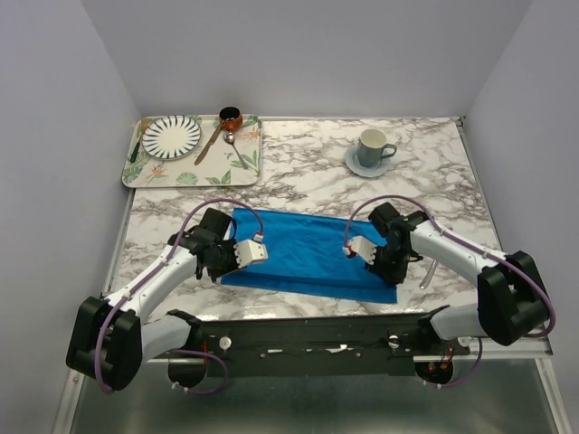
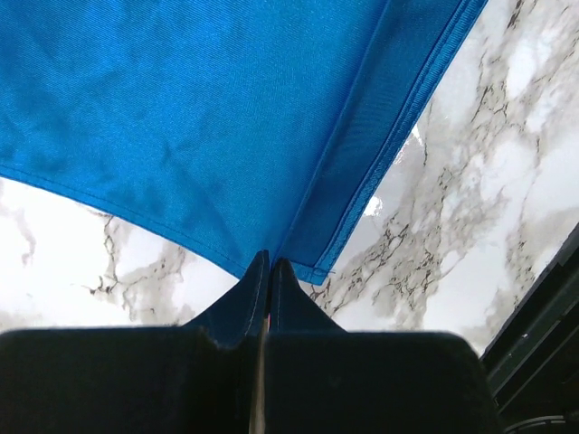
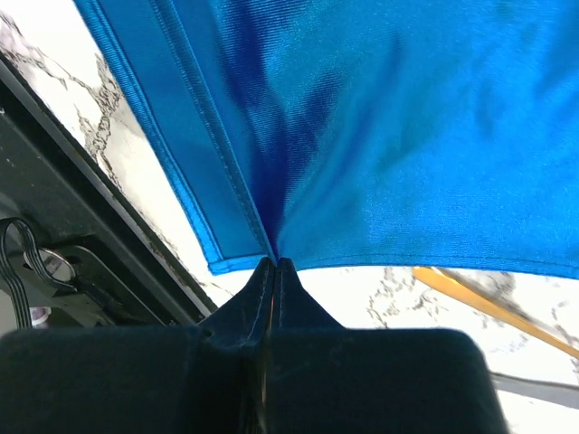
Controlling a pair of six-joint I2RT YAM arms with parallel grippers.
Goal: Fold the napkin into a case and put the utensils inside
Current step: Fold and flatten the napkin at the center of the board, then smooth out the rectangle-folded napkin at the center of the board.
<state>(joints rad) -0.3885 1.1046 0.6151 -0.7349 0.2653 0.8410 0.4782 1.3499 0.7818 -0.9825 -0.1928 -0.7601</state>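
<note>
two hemmed napkin [image 1: 308, 249] corners sit pinched.

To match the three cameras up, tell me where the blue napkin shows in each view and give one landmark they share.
Top external: the napkin lies mid-table toward the near edge, between the left gripper and the right gripper.
Left wrist: it fills the upper left, one corner pinched at bottom centre.
Right wrist: it fills the top, one corner pinched at bottom centre.
Shared landmark: the marble table under the cloth.
</note>
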